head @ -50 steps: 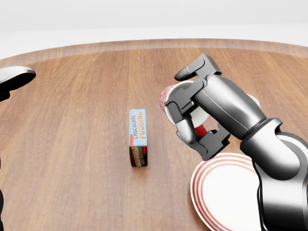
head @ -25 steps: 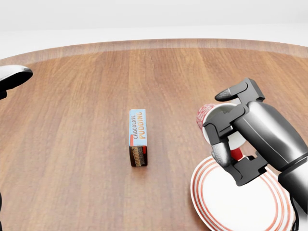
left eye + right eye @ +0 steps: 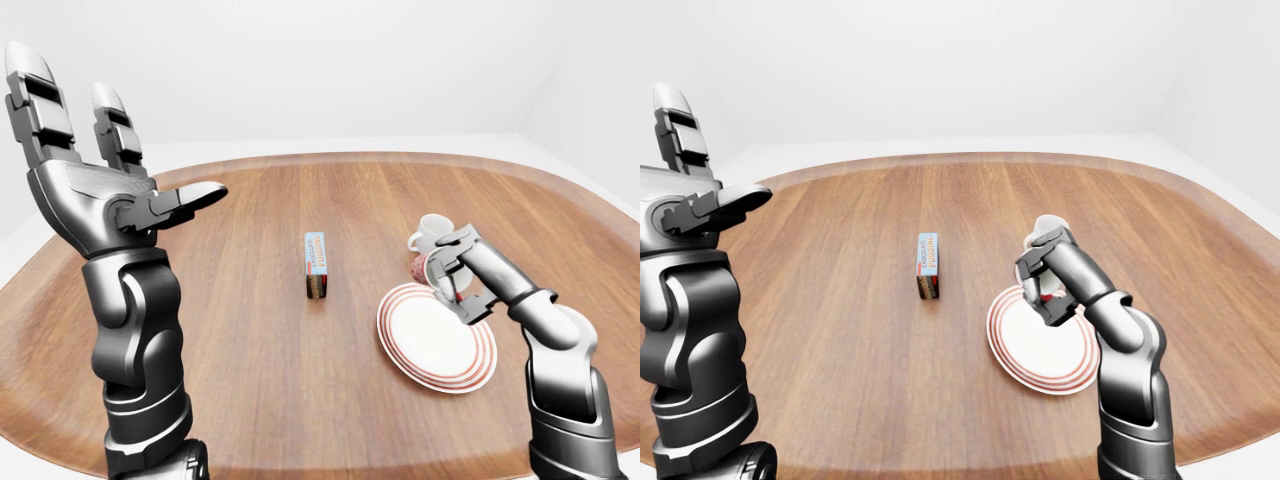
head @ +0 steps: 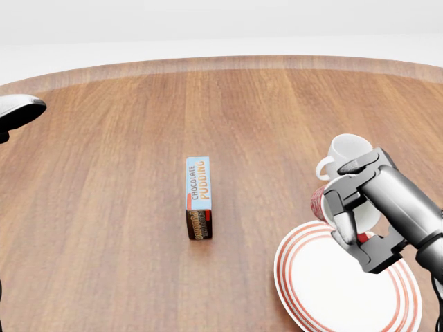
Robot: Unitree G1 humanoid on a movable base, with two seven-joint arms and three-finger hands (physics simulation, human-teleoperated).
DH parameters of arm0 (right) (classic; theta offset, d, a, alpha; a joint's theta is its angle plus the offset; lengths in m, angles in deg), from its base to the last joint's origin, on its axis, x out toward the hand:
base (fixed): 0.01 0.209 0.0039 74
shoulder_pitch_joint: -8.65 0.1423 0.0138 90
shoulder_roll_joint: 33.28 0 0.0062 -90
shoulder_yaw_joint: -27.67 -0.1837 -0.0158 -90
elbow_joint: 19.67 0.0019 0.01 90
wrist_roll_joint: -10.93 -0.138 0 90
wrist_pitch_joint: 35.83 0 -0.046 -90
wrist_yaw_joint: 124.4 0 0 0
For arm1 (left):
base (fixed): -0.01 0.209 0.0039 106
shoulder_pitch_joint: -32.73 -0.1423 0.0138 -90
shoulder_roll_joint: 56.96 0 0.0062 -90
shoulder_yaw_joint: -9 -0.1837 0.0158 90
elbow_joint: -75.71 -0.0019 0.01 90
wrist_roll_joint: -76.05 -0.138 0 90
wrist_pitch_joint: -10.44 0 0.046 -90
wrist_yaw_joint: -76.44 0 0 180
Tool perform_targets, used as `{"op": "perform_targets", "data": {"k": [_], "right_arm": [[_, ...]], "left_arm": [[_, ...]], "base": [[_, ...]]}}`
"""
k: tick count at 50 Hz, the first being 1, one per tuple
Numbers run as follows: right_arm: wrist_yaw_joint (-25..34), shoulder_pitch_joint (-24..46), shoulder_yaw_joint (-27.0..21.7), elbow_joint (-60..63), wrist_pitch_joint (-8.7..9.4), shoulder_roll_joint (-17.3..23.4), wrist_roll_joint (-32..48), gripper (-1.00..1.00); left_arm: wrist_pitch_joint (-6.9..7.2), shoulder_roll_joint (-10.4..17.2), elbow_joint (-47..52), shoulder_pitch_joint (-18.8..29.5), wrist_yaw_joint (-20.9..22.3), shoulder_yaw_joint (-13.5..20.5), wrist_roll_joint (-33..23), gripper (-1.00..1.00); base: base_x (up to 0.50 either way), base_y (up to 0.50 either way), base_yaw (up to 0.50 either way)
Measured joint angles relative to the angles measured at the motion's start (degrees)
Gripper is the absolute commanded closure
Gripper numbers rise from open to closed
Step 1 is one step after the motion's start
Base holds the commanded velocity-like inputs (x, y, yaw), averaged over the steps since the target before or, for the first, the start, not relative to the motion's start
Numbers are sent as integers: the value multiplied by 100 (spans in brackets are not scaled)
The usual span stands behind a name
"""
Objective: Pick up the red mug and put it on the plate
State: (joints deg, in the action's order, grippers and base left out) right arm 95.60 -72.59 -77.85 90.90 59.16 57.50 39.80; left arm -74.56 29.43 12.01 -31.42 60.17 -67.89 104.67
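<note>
Head view looks down close; eye views (wider) share the table (image 3: 300, 380).
</note>
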Motion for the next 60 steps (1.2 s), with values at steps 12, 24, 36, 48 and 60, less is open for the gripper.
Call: {"op": "perform_targets", "data": {"k": [12, 24, 36, 48, 60], "right_arm": [[0, 180, 72, -1102, 0, 184, -66, 100], [0, 415, 53, -1816, 0, 455, 34, 100], [0, 709, 181, -2614, 1, 571, 153, 100], [0, 912, 371, -3353, 1, 560, 236, 100], [1, 1055, 498, -3933, 1, 555, 273, 100]], "left_arm": [[0, -2, -5, -16, 0, 5, 2, -98], [0, 0, -21, -27, 5, 10, 5, -98], [0, 1, -30, -26, 5, 11, 8, -98], [0, -1, -39, -26, 1, 10, 5, -98], [0, 10, -47, -12, -9, 18, 13, -98]], "base": [[0, 0, 0], [0, 0, 0], [0, 0, 0], [0, 0, 0], [0, 0, 0]]}}
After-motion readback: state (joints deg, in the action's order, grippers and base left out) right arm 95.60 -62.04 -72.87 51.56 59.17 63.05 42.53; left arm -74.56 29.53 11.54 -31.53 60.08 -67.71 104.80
